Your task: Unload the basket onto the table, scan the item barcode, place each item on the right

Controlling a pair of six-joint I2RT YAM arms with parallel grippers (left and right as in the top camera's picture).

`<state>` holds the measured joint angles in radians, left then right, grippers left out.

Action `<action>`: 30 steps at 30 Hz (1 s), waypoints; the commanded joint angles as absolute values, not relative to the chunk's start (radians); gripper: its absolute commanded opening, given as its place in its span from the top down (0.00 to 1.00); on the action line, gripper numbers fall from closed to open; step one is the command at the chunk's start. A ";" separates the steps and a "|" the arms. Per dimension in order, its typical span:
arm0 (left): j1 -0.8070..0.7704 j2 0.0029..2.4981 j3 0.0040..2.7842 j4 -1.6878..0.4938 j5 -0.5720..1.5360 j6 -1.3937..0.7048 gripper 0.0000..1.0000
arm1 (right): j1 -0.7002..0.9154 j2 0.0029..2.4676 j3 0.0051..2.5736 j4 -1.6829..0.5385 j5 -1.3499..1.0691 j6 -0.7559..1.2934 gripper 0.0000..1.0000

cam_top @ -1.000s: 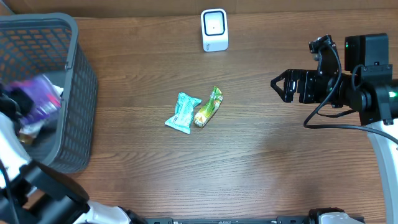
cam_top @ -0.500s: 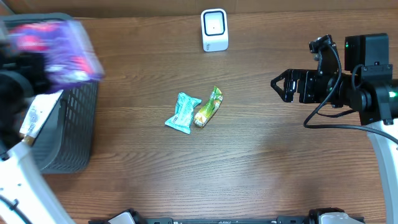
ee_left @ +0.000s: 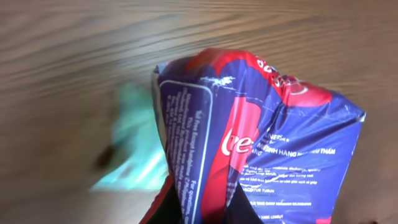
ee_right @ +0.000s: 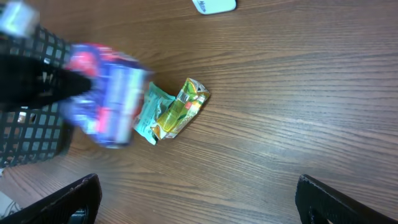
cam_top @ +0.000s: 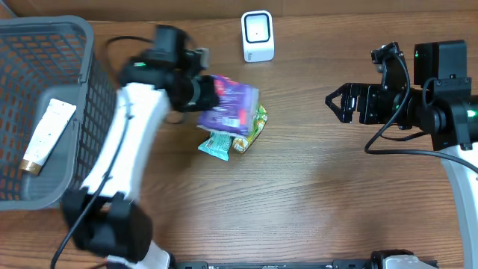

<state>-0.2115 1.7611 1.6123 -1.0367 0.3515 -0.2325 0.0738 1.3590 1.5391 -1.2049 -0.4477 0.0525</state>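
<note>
A blue, red and purple snack bag (cam_top: 233, 107) hangs over the middle of the table with my left gripper (cam_top: 200, 93) shut on it. In the left wrist view the bag (ee_left: 267, 137) fills the middle and lower right of the frame and my left gripper (ee_left: 205, 202) pinches its lower fold. No barcode shows on the faces I can see. The bag (ee_right: 109, 106) looks blurred in the right wrist view. The white scanner (cam_top: 258, 35) stands at the table's back edge, up and to the right of the bag. My right gripper (cam_top: 336, 103) is open at the right, well away, nothing between its fingers (ee_right: 74, 199).
A teal packet (cam_top: 216, 142) and a green packet (cam_top: 256, 123) lie on the table just under the bag. A grey mesh basket (cam_top: 82, 112) stands at the left with a white tube (cam_top: 46, 134) inside. The wooden table (cam_top: 336, 194) stretches front and right.
My left arm has lifted the bag out of the basket and swung it right, to above the two packets. The right arm has not moved.
</note>
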 commanded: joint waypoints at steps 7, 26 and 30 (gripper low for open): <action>-0.514 2.021 1.599 -0.764 0.442 -0.427 0.96 | 0.078 1.360 1.564 -1.203 -0.447 0.053 0.00; -0.039 1.878 2.539 -1.426 0.199 -0.078 0.00 | 0.078 1.360 1.564 -1.206 -0.447 0.053 0.00; 0.208 1.850 2.563 -1.536 0.108 -0.065 0.00 | 0.078 1.360 1.564 -1.206 -0.447 0.053 0.00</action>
